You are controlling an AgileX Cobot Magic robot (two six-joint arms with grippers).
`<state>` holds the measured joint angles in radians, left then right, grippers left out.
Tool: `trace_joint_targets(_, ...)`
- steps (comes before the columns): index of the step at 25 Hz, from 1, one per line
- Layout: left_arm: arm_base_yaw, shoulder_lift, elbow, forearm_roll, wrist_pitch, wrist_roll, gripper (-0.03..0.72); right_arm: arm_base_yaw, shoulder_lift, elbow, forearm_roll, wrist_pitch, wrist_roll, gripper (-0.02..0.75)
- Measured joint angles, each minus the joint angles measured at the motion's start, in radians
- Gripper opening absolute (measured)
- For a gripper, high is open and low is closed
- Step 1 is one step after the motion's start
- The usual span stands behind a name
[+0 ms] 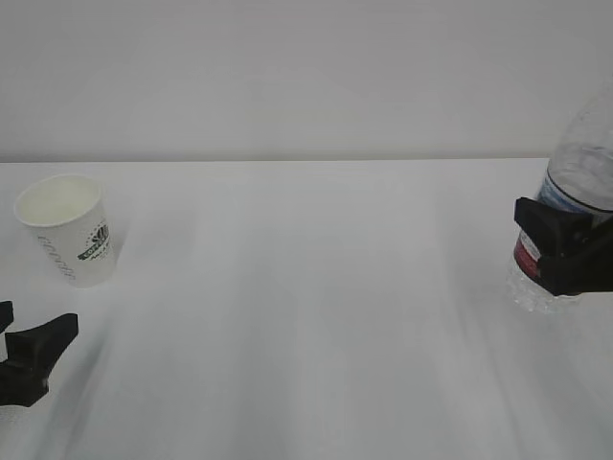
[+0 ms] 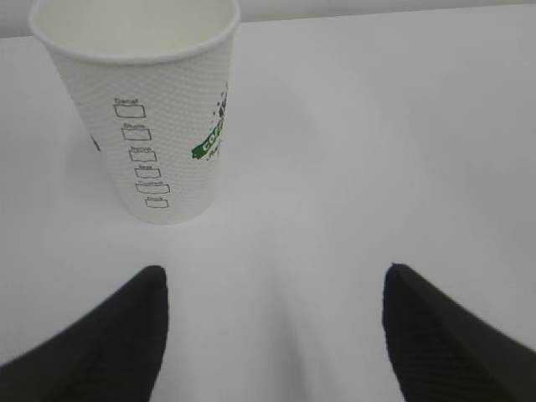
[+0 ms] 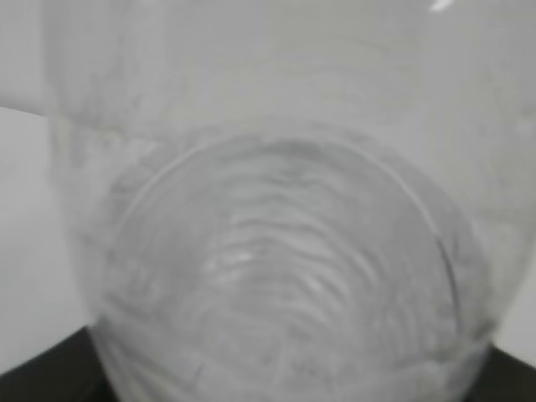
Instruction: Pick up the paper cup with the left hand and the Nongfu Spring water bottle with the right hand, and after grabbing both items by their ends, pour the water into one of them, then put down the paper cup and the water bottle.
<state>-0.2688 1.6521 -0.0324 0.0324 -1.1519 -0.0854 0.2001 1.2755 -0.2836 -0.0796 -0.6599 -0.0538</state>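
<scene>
Pickup step: right hand (image 1: 565, 254) is clamped on the Nongfu Spring water bottle (image 1: 575, 182); left hand (image 2: 272, 335), fingers apart, is short of the paper cup (image 2: 146, 109); advance and closure are needed.

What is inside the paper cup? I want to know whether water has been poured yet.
The paper cup shows only a pale white inner wall below its rim. Its bottom is hidden in both views, so water there cannot be ruled out.
</scene>
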Motion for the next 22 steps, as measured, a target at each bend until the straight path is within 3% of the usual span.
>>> trace_joint_targets(4,0.0,0.0,-0.004,0.0,0.0,0.0,0.591,0.0,0.0,0.002,0.0,0.0,0.002,0.473)
trace_joint_targets(9,0.0,0.0,-0.039,-0.032,0.0,0.0,0.678,0.0,0.0,0.002,-0.002,0.0,0.011,0.473)
trace_joint_targets(17,0.0,0.0,-0.048,-0.077,0.0,-0.014,0.686,0.0,0.0,0.002,-0.005,0.0,0.013,0.473)
trace_joint_targets(22,0.077,0.004,-0.058,-0.06,0.0,-0.035,0.666,0.0,-0.002,0.002,-0.005,0.0,0.013,0.473)
